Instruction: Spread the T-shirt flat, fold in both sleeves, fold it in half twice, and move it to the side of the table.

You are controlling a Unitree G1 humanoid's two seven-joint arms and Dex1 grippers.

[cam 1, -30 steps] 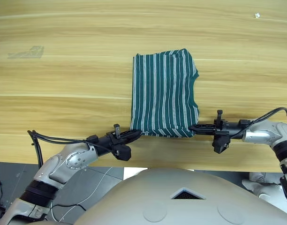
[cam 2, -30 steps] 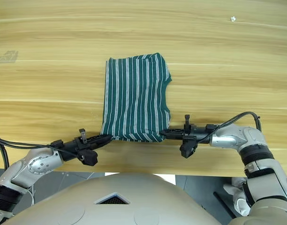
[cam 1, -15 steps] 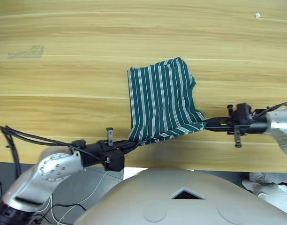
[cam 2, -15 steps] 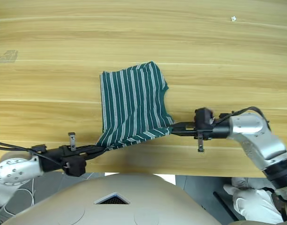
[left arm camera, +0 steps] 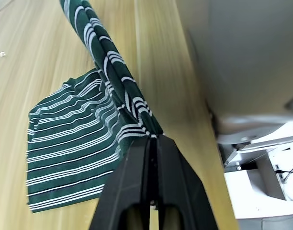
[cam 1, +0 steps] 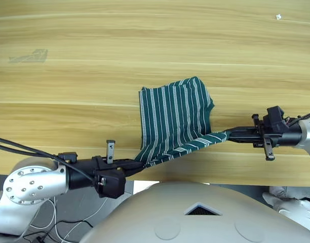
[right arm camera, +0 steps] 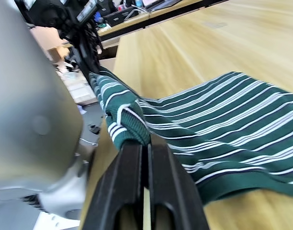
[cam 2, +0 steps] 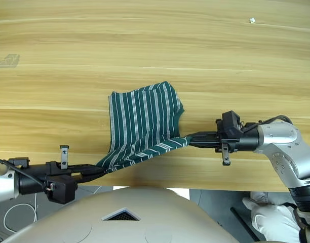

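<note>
The green T-shirt with white stripes (cam 1: 175,114) is folded into a narrow panel on the wooden table (cam 1: 94,61). Its near edge is lifted off the table and stretched between my two grippers, while the far part still lies flat. My left gripper (cam 1: 140,164) is shut on the near left corner, just inside the table's front edge. My right gripper (cam 1: 227,134) is shut on the near right corner, above the tabletop. In the left wrist view the pinched cloth (left arm camera: 132,108) runs up from the shut fingers (left arm camera: 137,163). The right wrist view has the cloth (right arm camera: 127,122) bunched in its fingers (right arm camera: 158,167).
A small white scrap (cam 1: 278,16) lies at the far right of the table. A faint grey mark (cam 1: 28,55) is on the wood at the far left. Bare wood spreads on both sides of the shirt. The front edge of the table (cam 1: 221,179) runs close below the grippers.
Both grippers have lifted the shirt's near edge and pulled it towards me; the left one has drawn back towards the table edge, the right has mostly risen. The far edge slid nearer.
</note>
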